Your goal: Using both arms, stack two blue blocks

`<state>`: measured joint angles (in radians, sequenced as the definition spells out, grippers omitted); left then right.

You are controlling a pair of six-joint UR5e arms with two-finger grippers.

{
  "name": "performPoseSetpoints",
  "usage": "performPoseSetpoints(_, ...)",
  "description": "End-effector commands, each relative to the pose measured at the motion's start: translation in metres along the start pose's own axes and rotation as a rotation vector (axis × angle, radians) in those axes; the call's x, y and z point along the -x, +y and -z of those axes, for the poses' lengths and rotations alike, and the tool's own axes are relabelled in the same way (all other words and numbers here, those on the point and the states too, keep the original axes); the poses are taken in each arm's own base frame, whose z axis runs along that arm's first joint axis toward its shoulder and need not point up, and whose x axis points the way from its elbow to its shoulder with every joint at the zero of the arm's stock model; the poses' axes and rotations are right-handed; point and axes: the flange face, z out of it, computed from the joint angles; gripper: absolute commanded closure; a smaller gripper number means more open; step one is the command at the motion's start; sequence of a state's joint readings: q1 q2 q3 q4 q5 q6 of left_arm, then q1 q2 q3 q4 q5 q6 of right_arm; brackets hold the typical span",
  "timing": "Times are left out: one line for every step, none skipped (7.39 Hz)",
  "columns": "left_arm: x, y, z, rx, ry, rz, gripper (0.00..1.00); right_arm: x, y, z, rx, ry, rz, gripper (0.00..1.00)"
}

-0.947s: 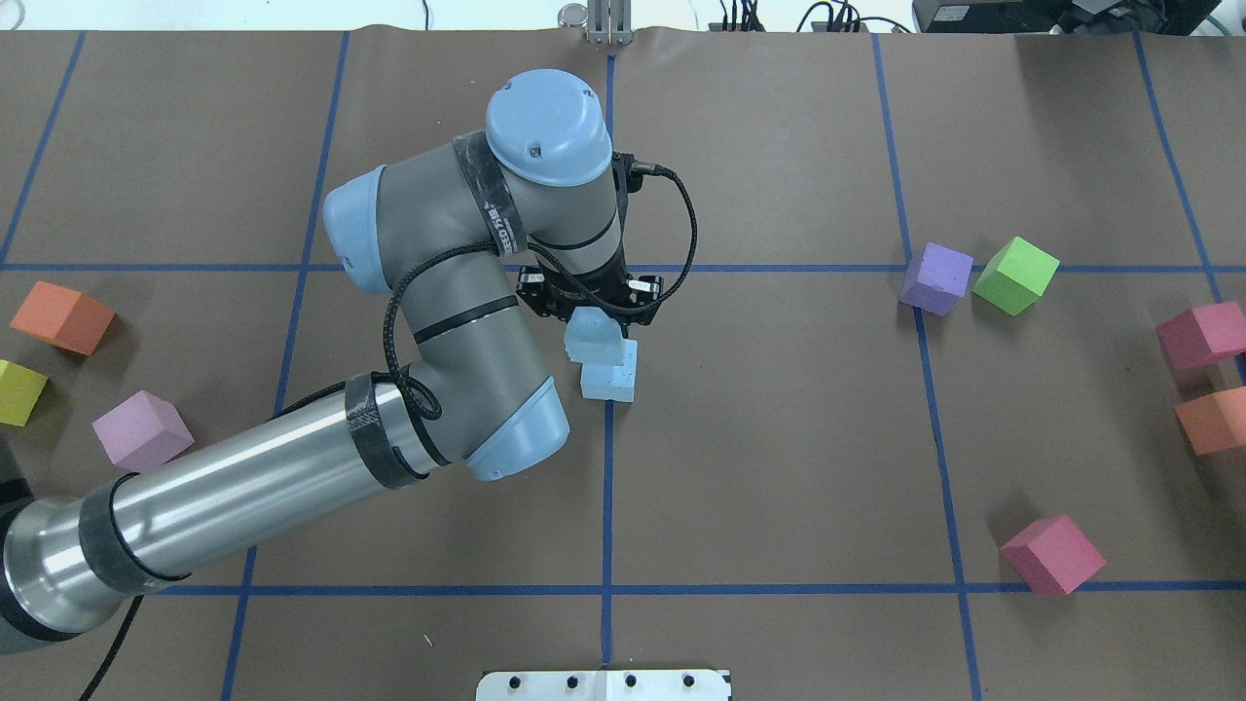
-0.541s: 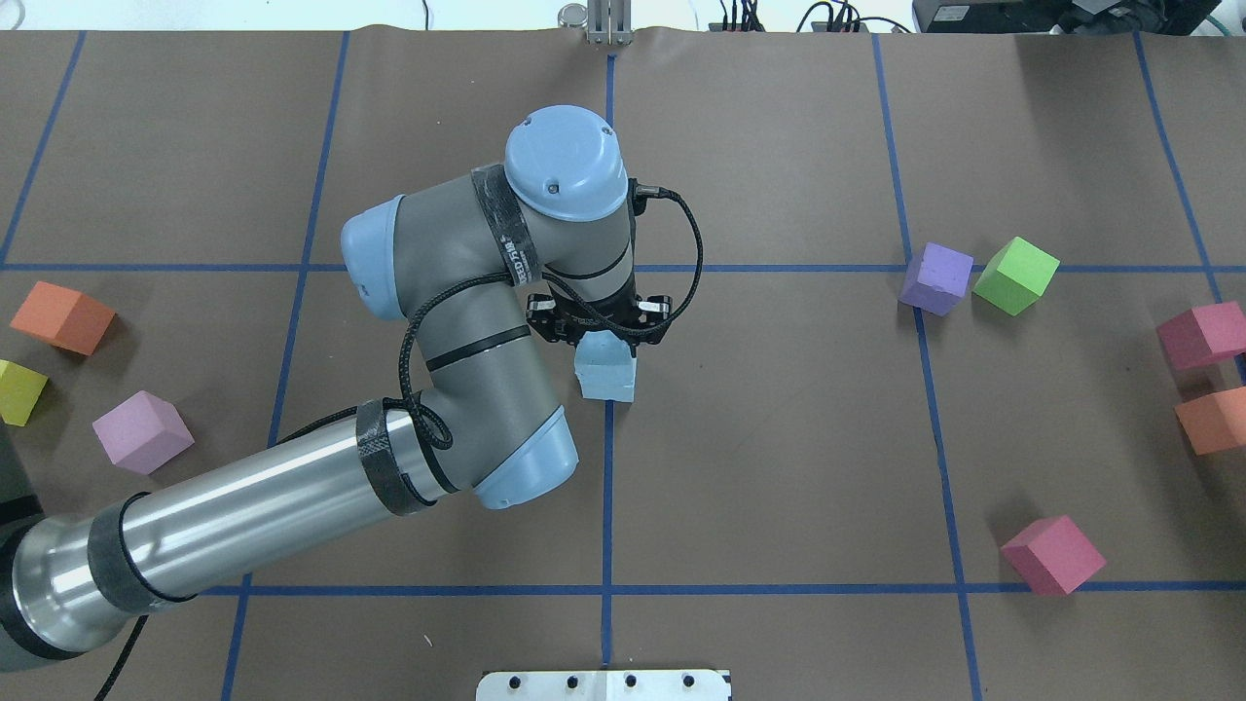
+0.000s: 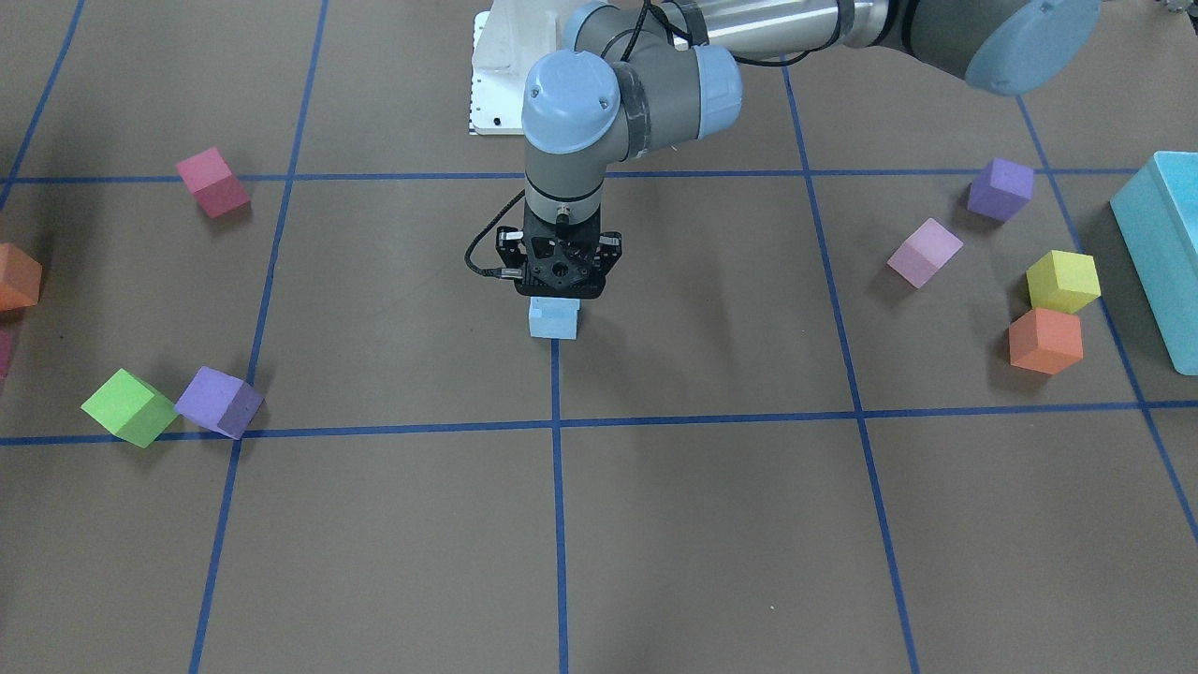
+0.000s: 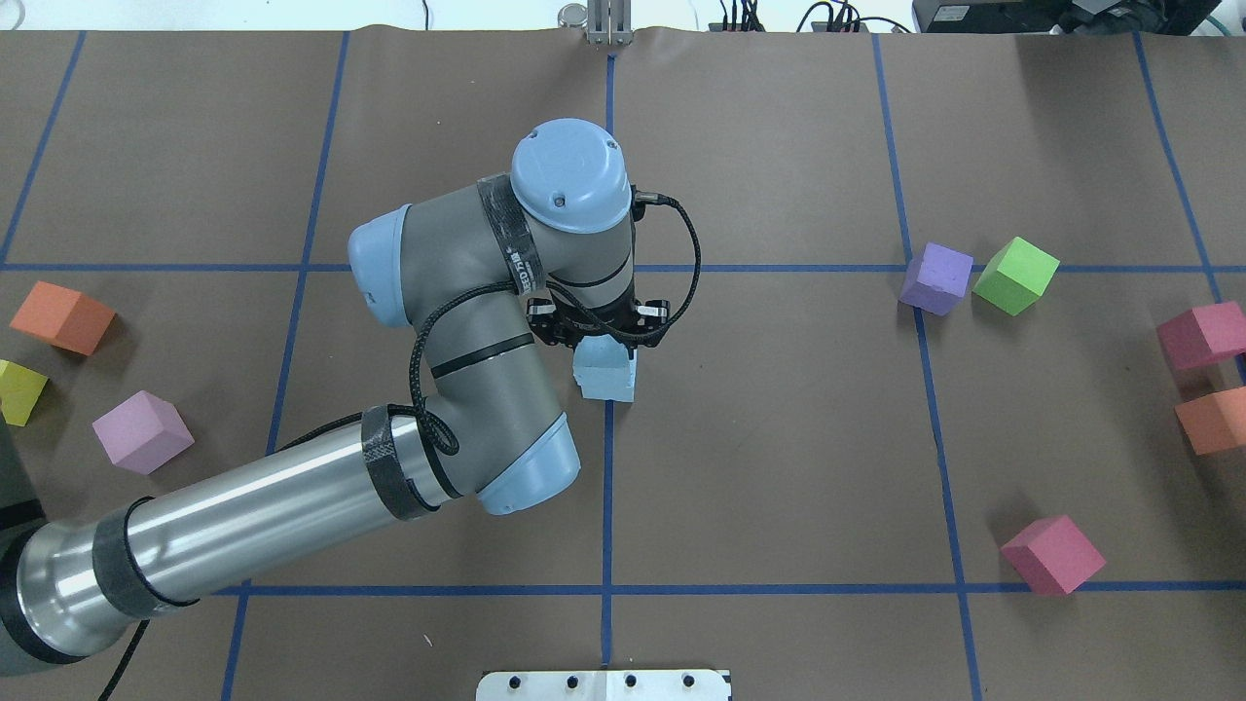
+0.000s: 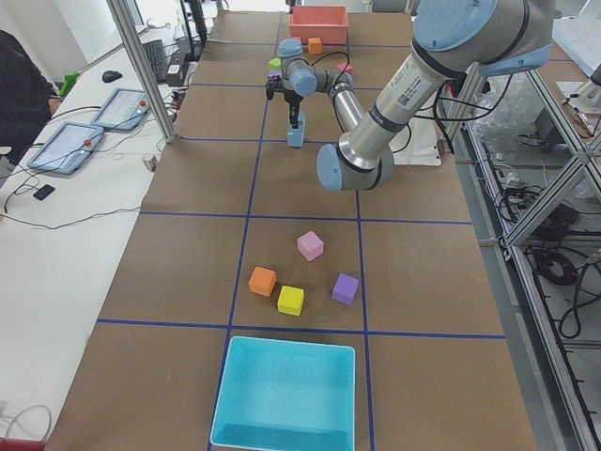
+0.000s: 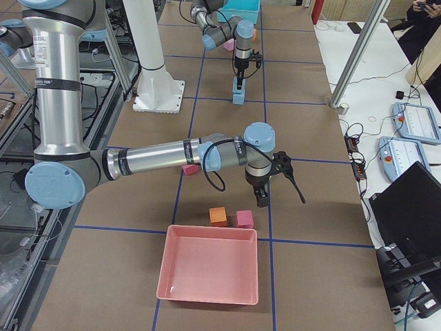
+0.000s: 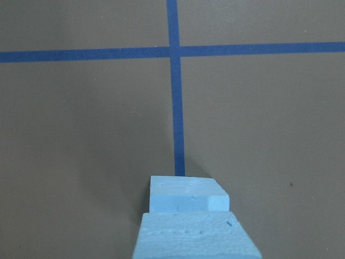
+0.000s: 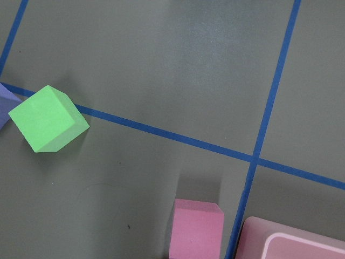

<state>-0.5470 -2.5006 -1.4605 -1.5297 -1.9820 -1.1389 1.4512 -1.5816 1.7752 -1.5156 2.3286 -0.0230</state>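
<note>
My left gripper (image 4: pixel 598 329) is shut on the upper blue block (image 7: pixel 194 238) and holds it right over the lower blue block (image 7: pixel 188 194) at the table's centre, on a blue tape line. From overhead the pair (image 4: pixel 605 372) reads as one cube, edges nearly aligned. I cannot tell whether the two touch. In the front-facing view the gripper (image 3: pixel 558 290) stands directly above the blue stack (image 3: pixel 552 319). My right gripper (image 6: pixel 262 200) shows only in the exterior right view, far from the stack, and I cannot tell if it is open or shut.
Purple (image 4: pixel 936 277), green (image 4: pixel 1015 275) and pink (image 4: pixel 1052 554) cubes lie to the right. Orange (image 4: pixel 61 316), yellow (image 4: pixel 19 391) and lilac (image 4: pixel 141 430) cubes lie to the left. A teal box (image 3: pixel 1161 253) and a pink tray (image 6: pixel 207 272) stand at the table's ends.
My left gripper has carried the upper blue block to the right and nearer the robot, from offset beside the lower block to directly over it, then nearly stopped.
</note>
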Motion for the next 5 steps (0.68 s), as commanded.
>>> performPoseSetpoints(-0.004, 0.0046, -0.0048, 0.007, -0.002, -0.003, 0.41, -0.0001, 0.0, -0.0001, 0.0, 0.0, 0.0, 0.0)
performPoseSetpoints(-0.0069, 0.0082, -0.0062, 0.011, -0.001, -0.009, 0.41, -0.0001, 0.0, -0.0001, 0.0, 0.0, 0.0, 0.0)
performPoseSetpoints(-0.0079, 0.0078, -0.0057, 0.008, 0.003, -0.014, 0.41, -0.0001, 0.0, -0.0001, 0.0, 0.0, 0.0, 0.0)
performPoseSetpoints(-0.0084, 0.0059, -0.0095, 0.006, 0.008, -0.018, 0.41, 0.0, 0.0, -0.0001, 0.0, -0.002, 0.0, 0.0)
performPoseSetpoints(-0.0083, 0.0054, -0.0106, 0.006, 0.008, -0.021, 0.41, -0.0001, 0.0, -0.0001, 0.0, 0.0, 0.0, 0.0)
